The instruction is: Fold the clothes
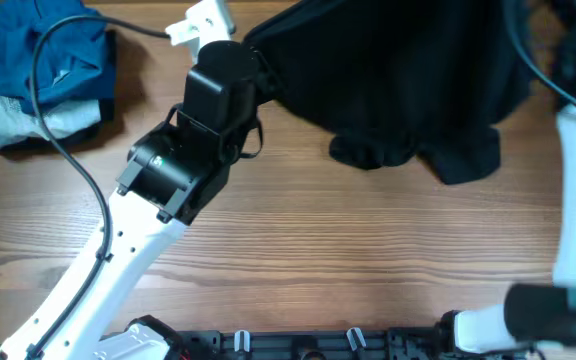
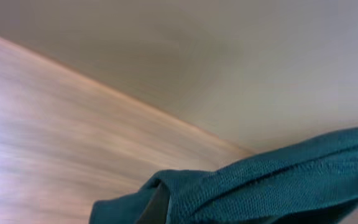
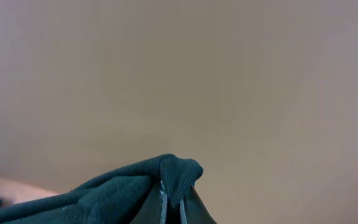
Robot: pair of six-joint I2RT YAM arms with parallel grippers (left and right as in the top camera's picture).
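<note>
Currently held item: black garment (image 1: 398,80), a soft dark fabric, gripped at two places.
Garment location: far side of the table (image 1: 348,260), from centre to the right edge of the overhead view.
Garment long axis: left to right, stretched between the two hands.
Garment orientation: the gripped edge is on the far side. The free edge points toward the near side and ends in two bunched lobes. Collar and hem cannot be told apart.
Contact with table: it cannot be told whether the lobes rest on the wood.
Left hand (image 2: 157,211): fingers pressed together on a fold of the black garment at its left end. The fabric rises out of the pinch and runs off to the right.
Right hand (image 3: 171,208): fingers pressed together on a small peak of the black garment.
Left arm (image 1: 168,180): runs from the near left corner to the garment's left end.
Right arm (image 1: 573,200): runs up the right edge of the table.
Other items: a bright blue garment (image 1: 48,50) is stacked on a pale garment (image 1: 28,125) at the far left corner, well apart from the black garment. A black cable (image 1: 68,160) loops over them.
</note>
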